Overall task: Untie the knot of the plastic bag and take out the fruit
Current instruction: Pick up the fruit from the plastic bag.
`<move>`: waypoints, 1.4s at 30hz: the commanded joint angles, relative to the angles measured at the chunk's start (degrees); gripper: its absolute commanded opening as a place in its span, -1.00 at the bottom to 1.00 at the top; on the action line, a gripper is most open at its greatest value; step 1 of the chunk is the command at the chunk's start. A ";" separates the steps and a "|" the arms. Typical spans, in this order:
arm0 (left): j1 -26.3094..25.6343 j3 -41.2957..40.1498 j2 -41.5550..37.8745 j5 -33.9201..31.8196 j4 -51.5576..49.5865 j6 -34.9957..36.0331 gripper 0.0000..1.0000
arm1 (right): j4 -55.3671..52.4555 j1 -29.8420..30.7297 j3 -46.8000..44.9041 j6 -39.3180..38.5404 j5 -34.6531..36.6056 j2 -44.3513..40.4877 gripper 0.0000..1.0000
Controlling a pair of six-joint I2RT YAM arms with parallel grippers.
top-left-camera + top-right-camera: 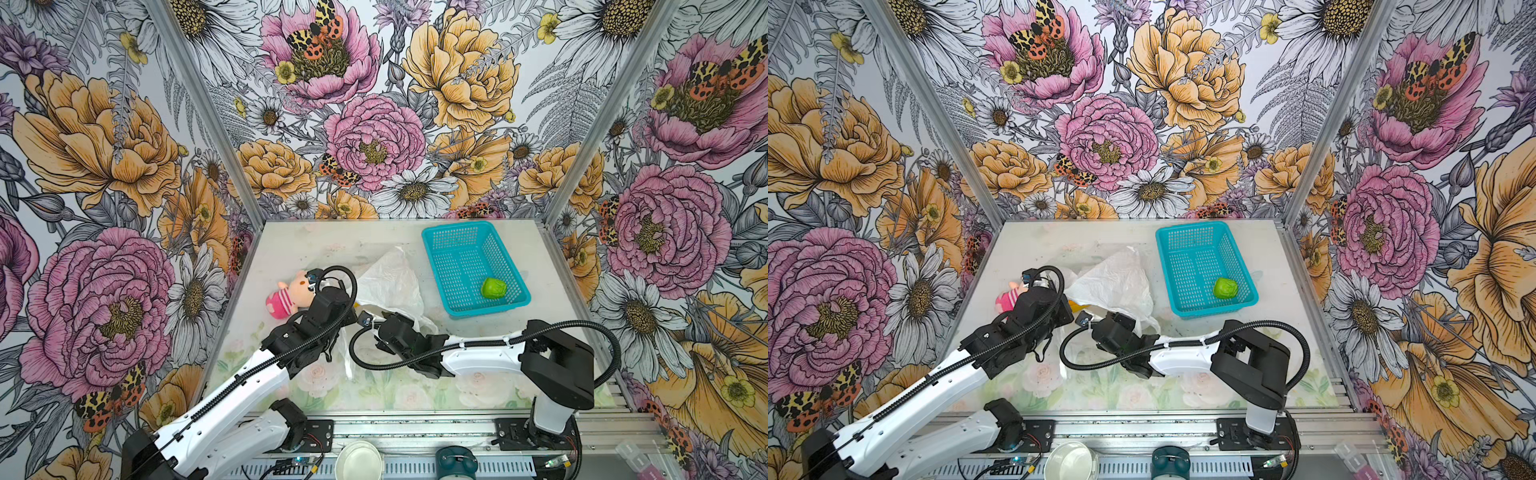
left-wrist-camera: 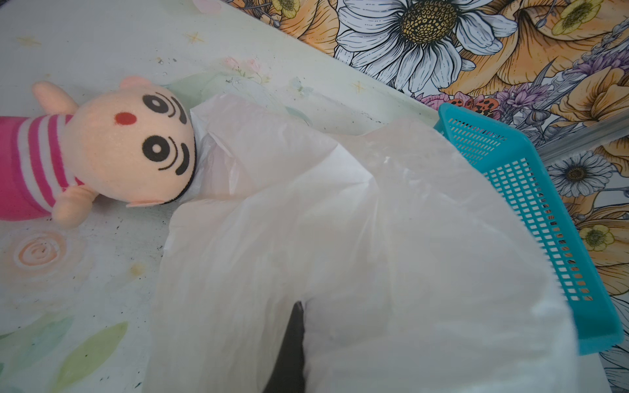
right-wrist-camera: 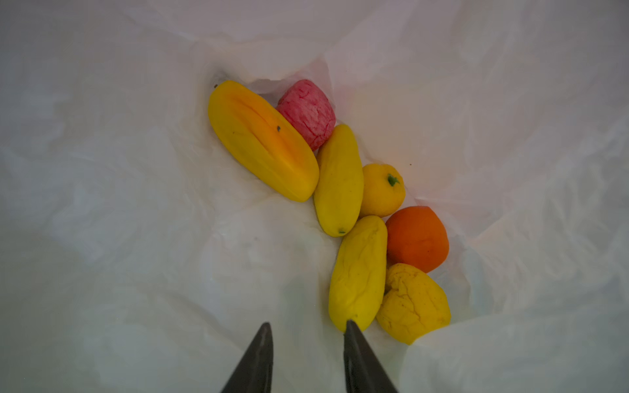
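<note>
1. Risk: the right gripper point(image 3: 308, 323), jaws partly apart and empty, stands off-line from the long yellow fruit point(image 3: 359, 272), with one tip at its end. Closing here would likely nudge it away or pinch film.
2. Risk: the left gripper point(image 2: 293, 340) is closed, on the plastic bag point(image 1: 390, 282) I judge. A slip would collapse the mouth.
3. The bag lies mid-frame on the surface point(image 1: 291, 249), left of the teal basket point(image 1: 486, 308). It is thin, crinkled and translucent, and I see no knot.
4. Seven fruit point(image 3: 340, 180) lie inside it, and a green fruit point(image 1: 493, 287) sits in the basket.
</note>
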 commanded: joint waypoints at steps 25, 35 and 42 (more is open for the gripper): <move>0.60 -0.77 -0.29 0.26 0.95 1.13 -1.00 | -9.76 -11.67 13.76 13.31 -3.27 15.44 0.42; 0.53 -0.70 0.15 0.50 1.14 1.13 -1.00 | -8.76 -14.32 14.53 17.51 -8.48 17.45 0.37; 0.49 -0.49 0.81 1.28 1.15 1.15 -1.00 | -9.12 -14.28 14.19 18.71 -9.93 16.18 -0.12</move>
